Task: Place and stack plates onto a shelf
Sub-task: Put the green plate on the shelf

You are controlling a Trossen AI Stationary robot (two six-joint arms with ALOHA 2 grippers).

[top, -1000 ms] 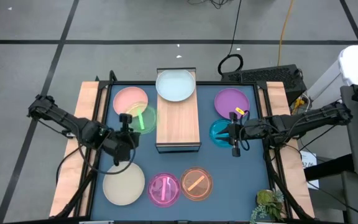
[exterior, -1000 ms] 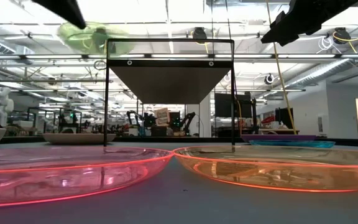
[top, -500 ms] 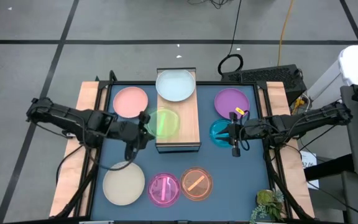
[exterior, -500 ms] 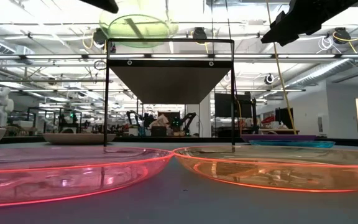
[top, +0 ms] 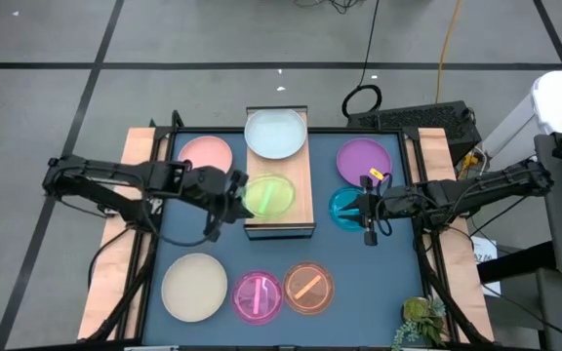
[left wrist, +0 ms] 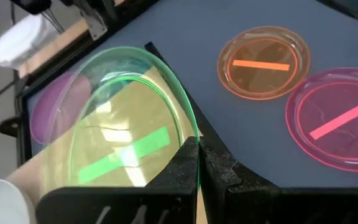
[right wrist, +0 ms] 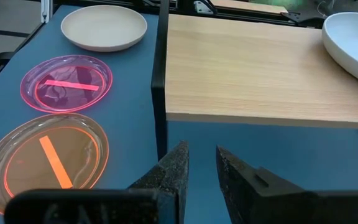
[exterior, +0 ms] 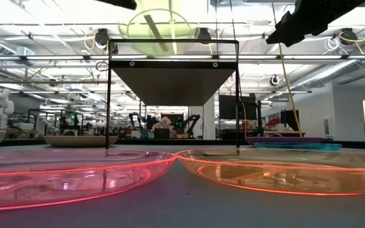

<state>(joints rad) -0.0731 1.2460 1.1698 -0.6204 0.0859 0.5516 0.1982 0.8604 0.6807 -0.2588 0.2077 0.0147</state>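
Left gripper (top: 234,187) clamped on green plate (top: 268,196) rim above the shelf (top: 296,200). Right gripper (right wrist: 199,163) slightly open, holding nothing, over teal plate (top: 342,207).

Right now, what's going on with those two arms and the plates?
Left gripper shut on green plate, above the shelf. Right gripper idle, empty, over teal plate. Pale plate at shelf's far end; nothing blocking.

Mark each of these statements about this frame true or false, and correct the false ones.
1. The left tool grips the translucent green plastic plate over the light-wood shelf. True.
2. The pale blue-white plate sits on the dark table. False: it rests on the shelf's far end.
3. The right tool holds the translucent teal plate. False: its fingers are apart and empty.
4. The translucent magenta plate and translucent orange plate lie side by side on the table. True.
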